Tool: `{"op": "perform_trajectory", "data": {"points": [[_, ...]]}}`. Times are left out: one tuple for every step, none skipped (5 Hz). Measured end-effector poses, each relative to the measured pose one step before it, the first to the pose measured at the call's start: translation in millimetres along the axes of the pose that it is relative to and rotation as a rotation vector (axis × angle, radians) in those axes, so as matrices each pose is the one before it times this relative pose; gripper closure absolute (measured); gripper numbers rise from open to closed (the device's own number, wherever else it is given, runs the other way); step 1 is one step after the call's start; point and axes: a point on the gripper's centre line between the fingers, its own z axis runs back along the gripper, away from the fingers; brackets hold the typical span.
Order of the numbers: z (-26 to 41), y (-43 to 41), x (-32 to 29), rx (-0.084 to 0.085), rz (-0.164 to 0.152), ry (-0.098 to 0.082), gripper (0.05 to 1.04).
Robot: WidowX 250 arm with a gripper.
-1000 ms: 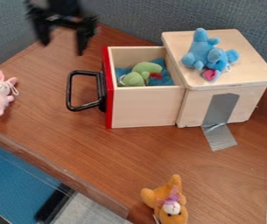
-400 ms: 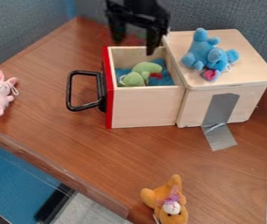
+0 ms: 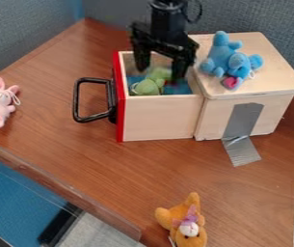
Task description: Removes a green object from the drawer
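My black gripper (image 3: 160, 73) hangs in the upper middle of the frame, over the pulled-out drawer (image 3: 159, 118), its fingers (image 3: 141, 59) spread wide and nothing pinched between them. The green toy (image 3: 148, 87) lies inside the drawer, just under me; I cannot tell whether the finger nearer the box (image 3: 271, 75) touches it. I judge I must go lower, then squeeze.

My worry is closing too soon: my tips might catch only the toy's rounded top, and soft plush would slip out as I lift. Going down off-centre, I could jam a finger on the drawer's rim or the box's edge, and a hard push might shift the drawer. The blue cloth (image 3: 184, 88) lies beside the toy, so a deep, careless squeeze might drag it up too. The blue plush (image 3: 230, 58) sits on the box lid at the upper right, close enough that a sideways swing of mine might knock it off
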Motion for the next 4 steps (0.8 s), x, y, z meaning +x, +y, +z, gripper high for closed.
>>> {"op": "perform_trajectory", "data": {"points": [[-12.43,-1.26,-2.63,-0.0003,0.0033,0.0308,0.085],[-10.12,2.06,-2.66,0.011,0.0102,0.0281,0.121],[-2.91,9.92,-0.68,0.0271,0.0115,0.0083,0.39],[1.11,4.03,-3.05,-0.0061,0.0101,0.0168,0.619]]}}
